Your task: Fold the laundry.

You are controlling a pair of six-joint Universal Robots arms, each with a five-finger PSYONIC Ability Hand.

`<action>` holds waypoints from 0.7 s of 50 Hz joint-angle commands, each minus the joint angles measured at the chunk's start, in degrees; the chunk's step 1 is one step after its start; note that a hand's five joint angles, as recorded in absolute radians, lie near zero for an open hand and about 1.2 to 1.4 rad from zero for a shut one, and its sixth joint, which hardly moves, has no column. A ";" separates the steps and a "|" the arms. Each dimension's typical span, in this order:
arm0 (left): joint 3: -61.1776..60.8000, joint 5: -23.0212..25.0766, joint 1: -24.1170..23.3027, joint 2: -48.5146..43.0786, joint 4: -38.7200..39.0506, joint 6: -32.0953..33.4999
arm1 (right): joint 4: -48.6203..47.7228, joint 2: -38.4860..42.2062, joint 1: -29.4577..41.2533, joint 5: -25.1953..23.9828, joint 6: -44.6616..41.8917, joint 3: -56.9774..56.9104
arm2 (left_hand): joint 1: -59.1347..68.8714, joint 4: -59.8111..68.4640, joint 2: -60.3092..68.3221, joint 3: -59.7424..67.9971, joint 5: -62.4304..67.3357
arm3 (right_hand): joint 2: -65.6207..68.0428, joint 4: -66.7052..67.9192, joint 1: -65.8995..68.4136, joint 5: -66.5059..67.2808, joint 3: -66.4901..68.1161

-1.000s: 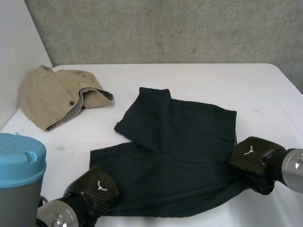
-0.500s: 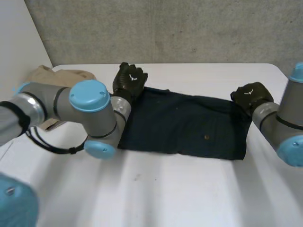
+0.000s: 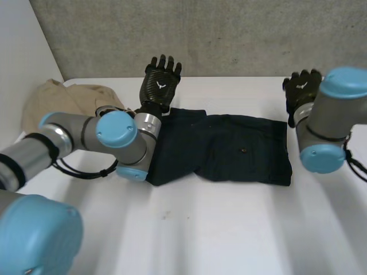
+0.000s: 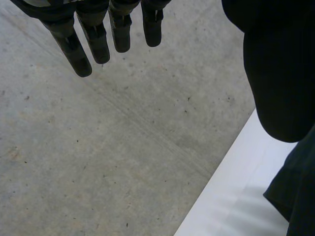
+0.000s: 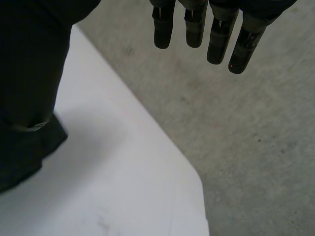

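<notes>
Dark navy soft cloth shorts [image 3: 229, 150] lie folded across the middle of the white table [image 3: 229, 229], judged limp and light, best pinched at corners; left hand [image 3: 160, 83] and right hand [image 3: 299, 91] hover over the table's far edge, fingers straight, holding nothing.

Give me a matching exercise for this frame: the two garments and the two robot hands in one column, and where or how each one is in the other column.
Things:
1. shorts
2. tan garment
3. left robot hand
4. right robot hand

Places and states:
A. open, at the shorts' far right corner
B. heaped at the far left corner of the table
C. folded, lying in the middle of the table
D. open, at the shorts' far left corner

Pairs: 1-C, 2-B, 3-D, 4-A
</notes>
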 commanded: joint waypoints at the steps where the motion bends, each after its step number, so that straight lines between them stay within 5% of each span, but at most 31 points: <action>1: -22.13 -0.45 -0.59 16.12 0.72 -1.07 | 6.70 -15.94 -0.14 -8.56 5.79 15.46 | -1.13 -1.67 -1.75 -2.15 -2.99 | -2.75 -3.64 -1.72 -4.12 -2.50; 7: -35.34 -0.45 -0.24 28.18 -0.43 -8.89 | 13.82 -17.35 -3.21 -16.47 13.59 24.60 | -1.13 -1.67 -1.75 -2.15 -2.99 | -2.75 -3.64 -1.72 -4.12 -2.50; 13: -42.73 -0.19 -0.41 33.20 -2.97 -18.99 | 9.45 -16.91 -4.10 -19.30 17.74 29.97 | -1.13 -1.67 -1.75 -2.15 -2.99 | 7.07 6.18 8.11 5.71 7.33; 26: -44.32 -0.36 -0.50 32.76 -4.30 -20.68 | 1.26 -9.18 -4.19 -18.77 17.40 29.36 | -1.13 -1.67 -1.75 -2.15 -2.99 | 20.70 19.81 21.73 19.33 20.95; 29: -44.41 -0.36 -0.50 32.50 -4.30 -20.68 | 1.08 -7.95 -4.19 -18.59 16.95 29.19 | -1.13 -1.67 -1.75 -2.15 -2.99 | 31.60 30.71 32.63 30.23 31.85; 32: -44.49 -0.27 -0.50 32.50 -4.38 -20.68 | 0.65 -7.16 -4.28 -17.81 16.51 28.66 | -1.13 -1.67 -1.75 -2.15 -2.99 | 67.18 66.29 68.22 65.82 67.44; 35: -44.58 -0.27 -0.58 32.50 -4.47 -20.59 | 0.73 -8.21 -6.03 -16.22 16.34 28.92 | -1.13 -1.67 -1.75 -2.15 -2.99 | 67.25 66.36 68.28 65.88 67.50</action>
